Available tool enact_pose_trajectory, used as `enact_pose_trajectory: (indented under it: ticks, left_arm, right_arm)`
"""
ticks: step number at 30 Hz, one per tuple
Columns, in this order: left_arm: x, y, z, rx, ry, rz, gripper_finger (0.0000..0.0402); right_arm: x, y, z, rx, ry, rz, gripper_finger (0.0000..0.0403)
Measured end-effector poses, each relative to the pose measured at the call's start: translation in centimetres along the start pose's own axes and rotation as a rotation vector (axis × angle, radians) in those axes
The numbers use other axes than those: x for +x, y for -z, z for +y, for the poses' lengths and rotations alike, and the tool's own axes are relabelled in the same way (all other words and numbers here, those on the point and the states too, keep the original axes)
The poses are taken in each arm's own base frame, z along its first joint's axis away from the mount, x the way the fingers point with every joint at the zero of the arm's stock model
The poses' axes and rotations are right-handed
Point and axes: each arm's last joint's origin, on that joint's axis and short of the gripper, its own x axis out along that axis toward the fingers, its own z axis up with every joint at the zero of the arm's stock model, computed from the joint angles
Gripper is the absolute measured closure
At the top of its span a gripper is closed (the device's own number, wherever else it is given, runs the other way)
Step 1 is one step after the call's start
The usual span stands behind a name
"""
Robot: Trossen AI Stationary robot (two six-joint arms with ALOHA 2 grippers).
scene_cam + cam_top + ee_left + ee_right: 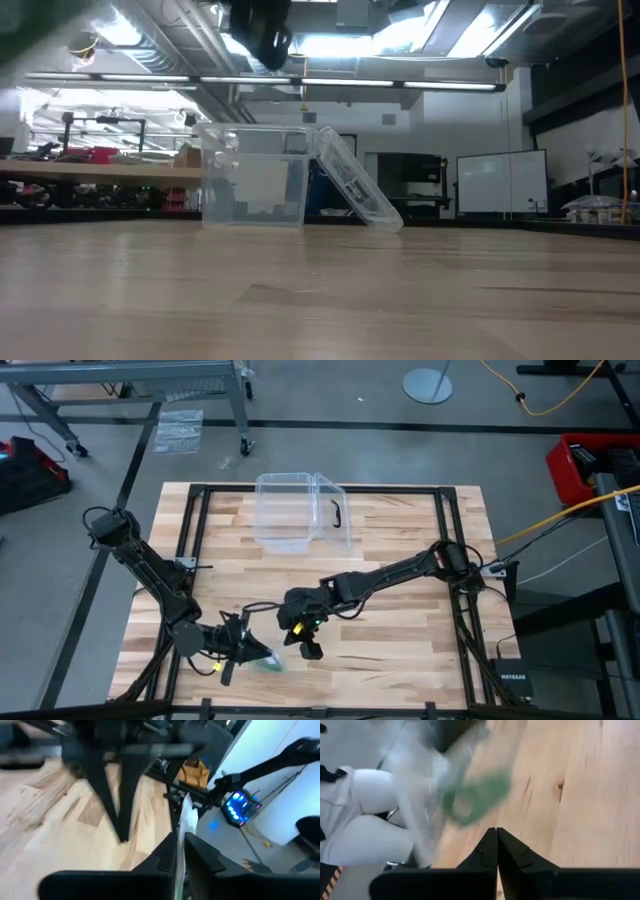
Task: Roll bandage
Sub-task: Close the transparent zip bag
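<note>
Bandage (475, 797) hanging just ahead of the right gripper's (496, 831) pressed-together fingers, its green roll showing only blurred; left gripper (240, 658) pinching clear wrapper (186, 827).

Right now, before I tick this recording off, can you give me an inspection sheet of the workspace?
Surface: wooden table, light planks, black frame.
Job's things: green bandage in a clear wrapper at the near edge, by the left gripper.
Clutter: clear plastic box with its lid leaning against it, far side.
Grippers: left shut on the wrapper; right gripper shut, empty, beside the bandage.
Cables: yellow cable right of the table.
Surroundings: red bin, metal cart frame.
</note>
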Motion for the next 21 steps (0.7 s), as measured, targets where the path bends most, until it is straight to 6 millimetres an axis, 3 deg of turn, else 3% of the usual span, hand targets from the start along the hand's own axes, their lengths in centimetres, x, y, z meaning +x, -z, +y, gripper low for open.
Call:
enact_pose_trajectory:
  ticks: [7,16,21]
  left_arm:
    - [0.25,-0.07,0.36,0.032,-0.018,-0.001,0.0315]
    - [0.27,0.0,0.44,0.038,-0.023,0.005,0.0294]
    - [0.28,0.07,0.49,0.047,-0.026,0.011,0.0292]
  right_arm:
    - [-0.27,-0.35,0.19,-0.009,-0.007,-0.02,0.0397]
    - [-0.33,-0.46,0.15,-0.016,0.019,-0.034,0.0384]
    - [-0.37,0.51,0.0,0.037,0.025,0.065,0.0378]
